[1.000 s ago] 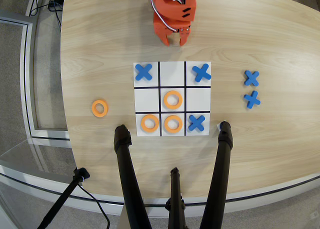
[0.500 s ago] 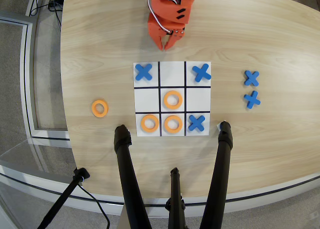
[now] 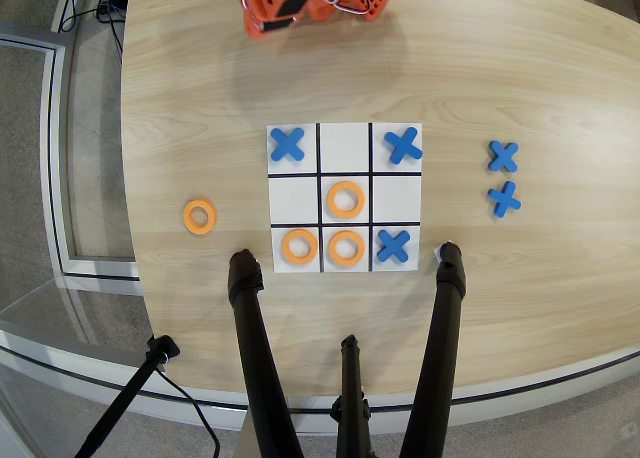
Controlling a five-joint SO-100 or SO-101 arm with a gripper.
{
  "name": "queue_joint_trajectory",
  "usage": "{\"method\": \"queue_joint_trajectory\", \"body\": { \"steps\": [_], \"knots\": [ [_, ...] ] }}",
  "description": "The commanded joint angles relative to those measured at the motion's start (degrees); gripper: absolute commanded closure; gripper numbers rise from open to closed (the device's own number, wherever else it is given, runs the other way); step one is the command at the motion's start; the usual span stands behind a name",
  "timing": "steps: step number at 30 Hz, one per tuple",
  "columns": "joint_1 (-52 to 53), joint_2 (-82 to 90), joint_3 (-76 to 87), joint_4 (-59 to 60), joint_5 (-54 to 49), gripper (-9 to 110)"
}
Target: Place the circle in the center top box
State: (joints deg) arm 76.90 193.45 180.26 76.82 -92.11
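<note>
Orange circle (image 3: 199, 216) lying alone on the wood left of the board, far from gripper (image 3: 256, 26) up top, open-or-closed unclear.

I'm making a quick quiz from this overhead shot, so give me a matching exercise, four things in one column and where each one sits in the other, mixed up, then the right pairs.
Things:
1. Orange ring off the board
2. Two spare blue X's
3. Gripper
4. Lone blue X in the board's bottom row

Places:
A. Bottom right cell
B. On bare table, left of the board
C. Top edge of the picture, above the board
D. On bare table, right of the board

Pairs: 1-B, 2-D, 3-C, 4-A
</note>
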Motion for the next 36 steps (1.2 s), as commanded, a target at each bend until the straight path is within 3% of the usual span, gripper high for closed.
{"method": "queue_joint_trajectory", "body": {
  "steps": [1,36],
  "knots": [
    [14.06,1.14,3.25,0.53,0.26,101],
    [13.36,0.97,3.25,0.53,0.26,101]
  ]
}}
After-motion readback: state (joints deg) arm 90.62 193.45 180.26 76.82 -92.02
